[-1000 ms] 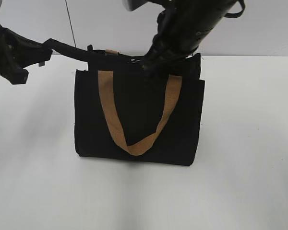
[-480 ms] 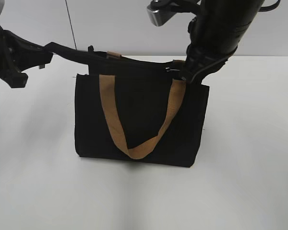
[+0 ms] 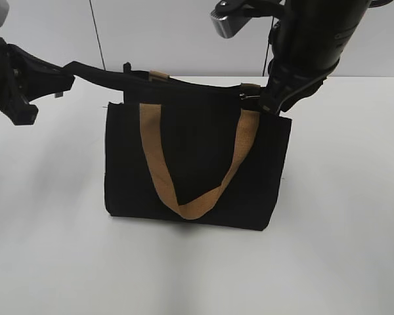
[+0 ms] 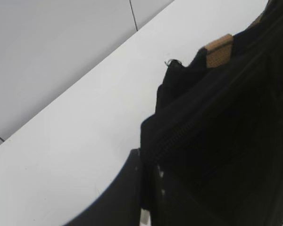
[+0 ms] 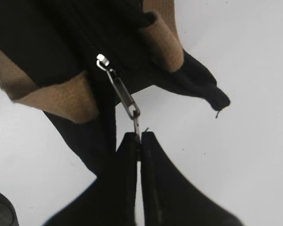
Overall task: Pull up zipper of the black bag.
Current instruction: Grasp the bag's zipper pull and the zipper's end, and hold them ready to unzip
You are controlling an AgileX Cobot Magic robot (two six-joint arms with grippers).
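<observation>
The black bag (image 3: 197,164) stands upright on the white table with a tan handle (image 3: 184,170) hanging down its front. My left gripper (image 3: 60,79) is shut on the bag's black top-left corner flap (image 3: 95,72) and holds it stretched out to the left; the left wrist view shows the fabric (image 4: 217,141) pinched in the jaws. My right gripper (image 3: 259,100) is shut on the zipper (image 5: 125,99), a silver pull tab at the bag's top right end. The tab runs taut from its slider (image 5: 103,60) to the fingertips (image 5: 132,141).
The white table (image 3: 341,230) surrounds the bag. A pale wall (image 3: 151,33) with a vertical seam stands behind. The right arm (image 3: 308,46) hangs over the bag's right top corner.
My right gripper has moved right along the bag's top, from near the middle to the right end, with the zipper pull in it. The left gripper has kept its hold.
</observation>
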